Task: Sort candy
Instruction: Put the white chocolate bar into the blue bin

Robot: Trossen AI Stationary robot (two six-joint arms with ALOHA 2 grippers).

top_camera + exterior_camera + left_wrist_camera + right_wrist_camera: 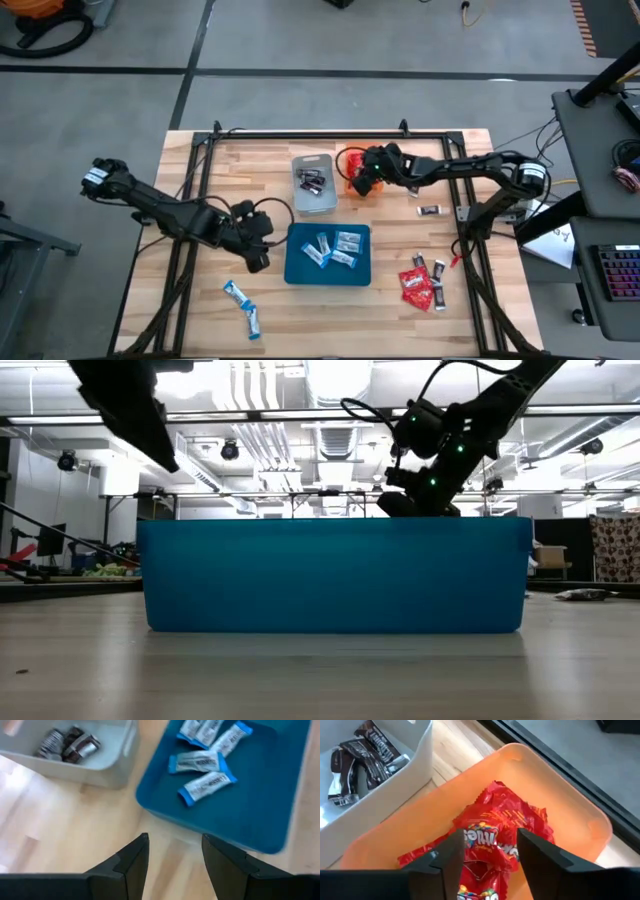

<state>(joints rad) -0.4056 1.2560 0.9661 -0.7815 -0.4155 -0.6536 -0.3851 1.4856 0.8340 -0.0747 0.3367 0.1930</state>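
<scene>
From above, the left gripper (256, 262) hovers over bare wood just left of the blue rectangular plastic tray (300, 268), which holds several blue-and-white wrapped bars (333, 250). The right gripper (360, 178) hangs over the orange plastic tray (350, 160), right of the grey plastic tray (301, 203) holding dark brown mini bars (312, 181). Loose shiny red packets (417, 288) lie near the right edge, and two more blue-and-white bars (243, 305) lie at the near left.

At table height, the blue tray's wall (335, 573) fills the middle, with the right arm above it.

The left wrist view shows its fingers (131, 860) parted and empty over the wooden tabletop (60, 830).

The right wrist view shows parted fingers (445, 857) gripping nothing, just above red packets (495, 827) lying in the orange tray (570, 815).
</scene>
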